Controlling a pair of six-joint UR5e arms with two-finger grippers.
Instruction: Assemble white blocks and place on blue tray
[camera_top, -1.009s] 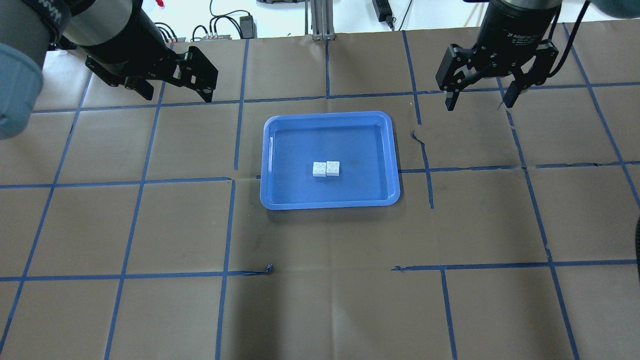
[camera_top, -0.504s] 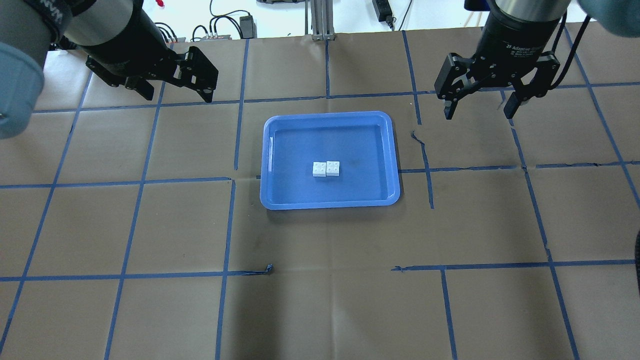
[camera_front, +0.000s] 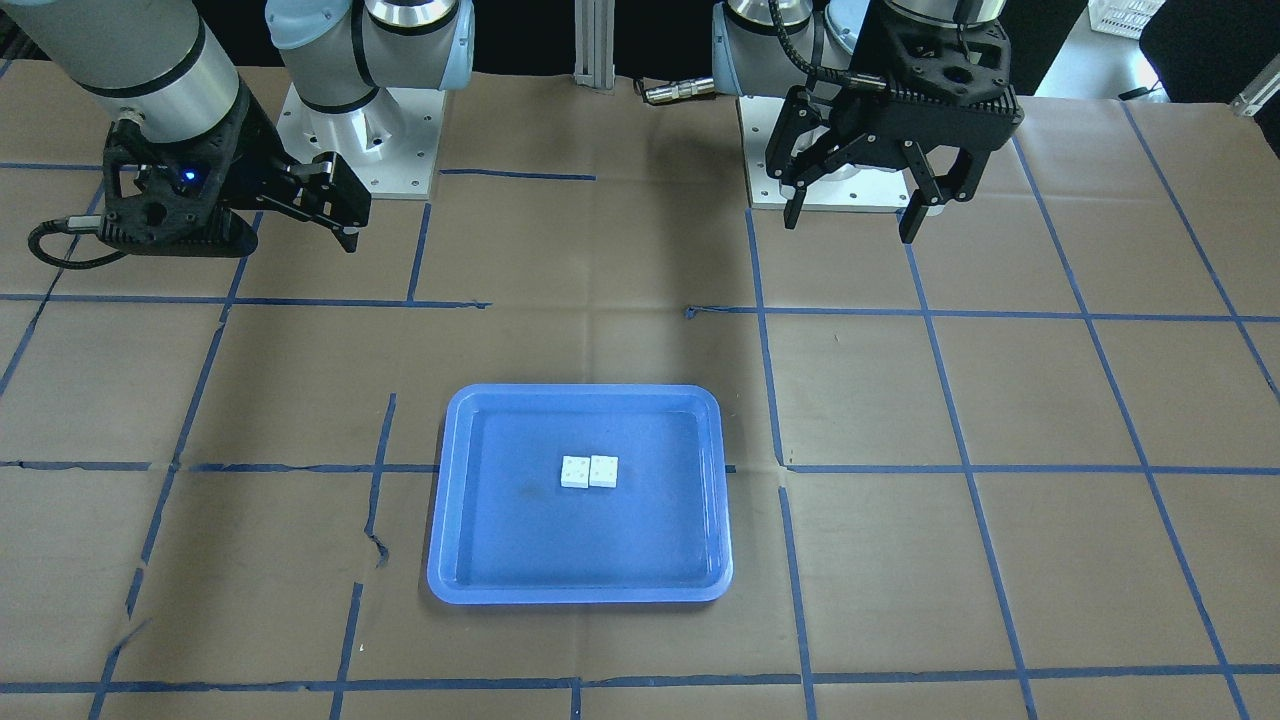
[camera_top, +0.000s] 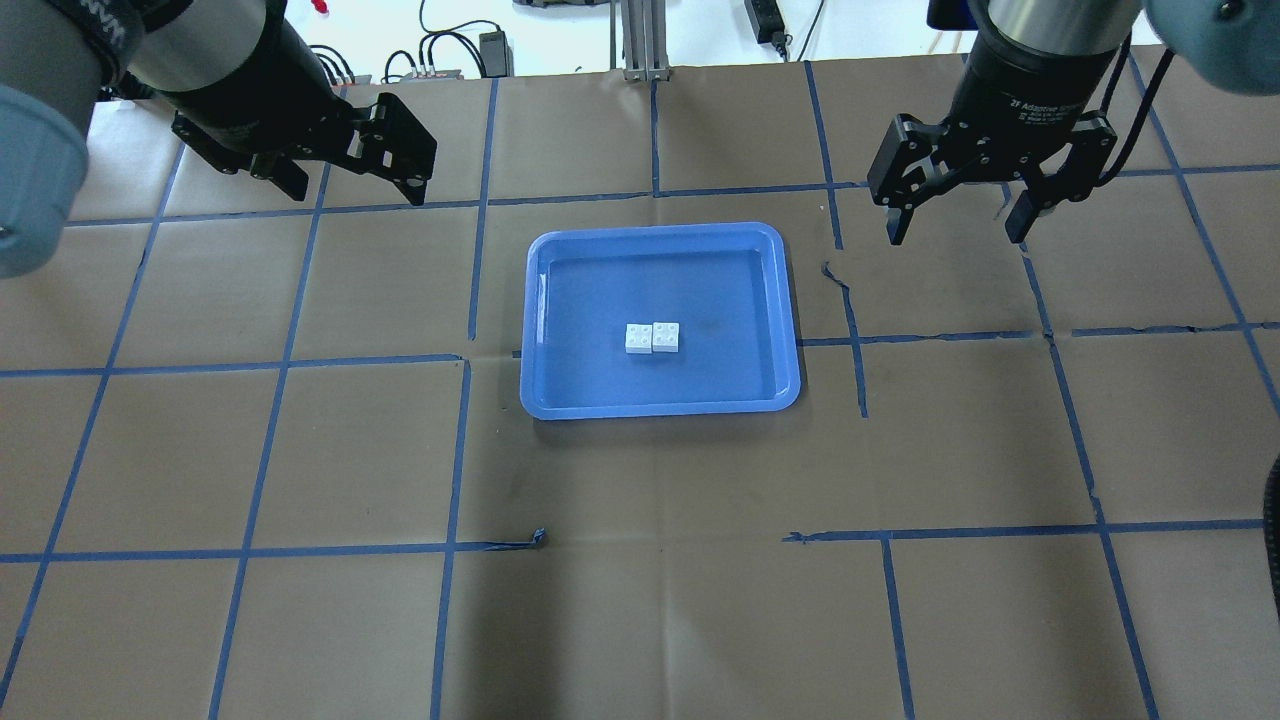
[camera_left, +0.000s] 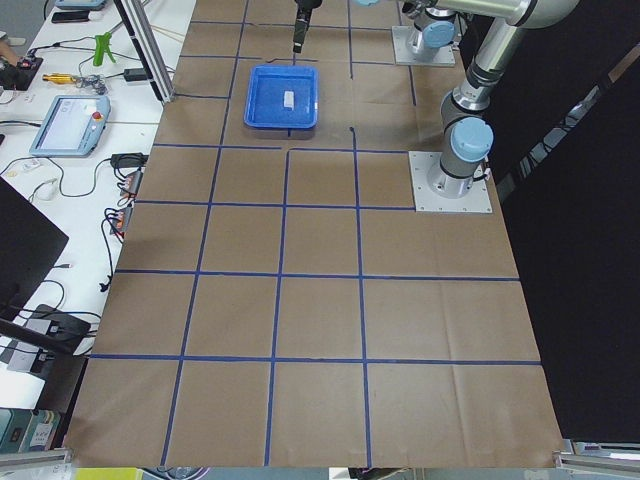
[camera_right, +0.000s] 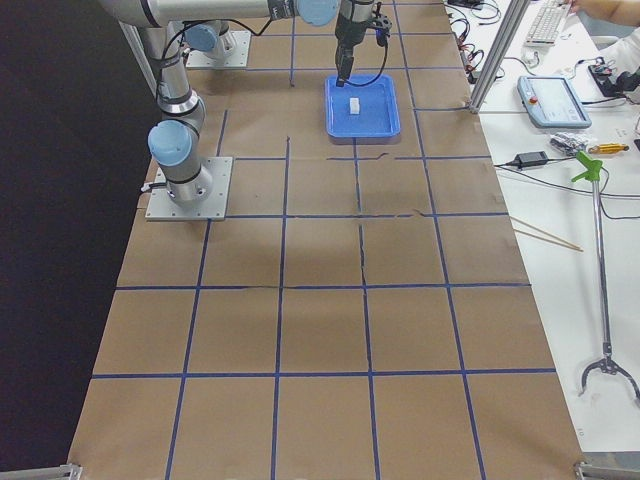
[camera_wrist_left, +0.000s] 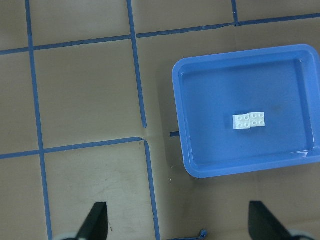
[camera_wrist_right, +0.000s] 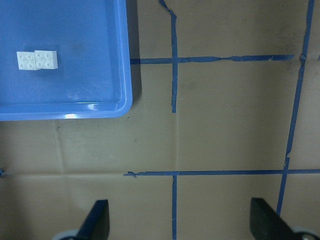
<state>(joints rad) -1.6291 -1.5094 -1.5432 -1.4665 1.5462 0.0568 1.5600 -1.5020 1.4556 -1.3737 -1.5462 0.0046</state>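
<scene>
Two white blocks (camera_top: 652, 338) sit side by side and touching, near the middle of the blue tray (camera_top: 660, 408). They also show in the front view (camera_front: 589, 471), the left wrist view (camera_wrist_left: 249, 120) and the right wrist view (camera_wrist_right: 36, 60). I cannot tell whether they are joined. My left gripper (camera_top: 355, 185) is open and empty, high above the table, beyond the tray's far left corner. My right gripper (camera_top: 955, 235) is open and empty, high above the table to the right of the tray. In the front view the left gripper (camera_front: 850, 230) is on the right and the right gripper (camera_front: 335, 215) on the left.
The table is covered in brown paper with a blue tape grid (camera_top: 470, 360). A torn tape strip (camera_top: 835, 275) lies right of the tray. A metal post (camera_top: 640, 40) and cables stand at the far edge. The robot bases (camera_front: 360, 130) are at the near edge.
The right gripper has shifted slightly down in the overhead view and stays open. The left gripper, the blocks and the tray have not moved.
</scene>
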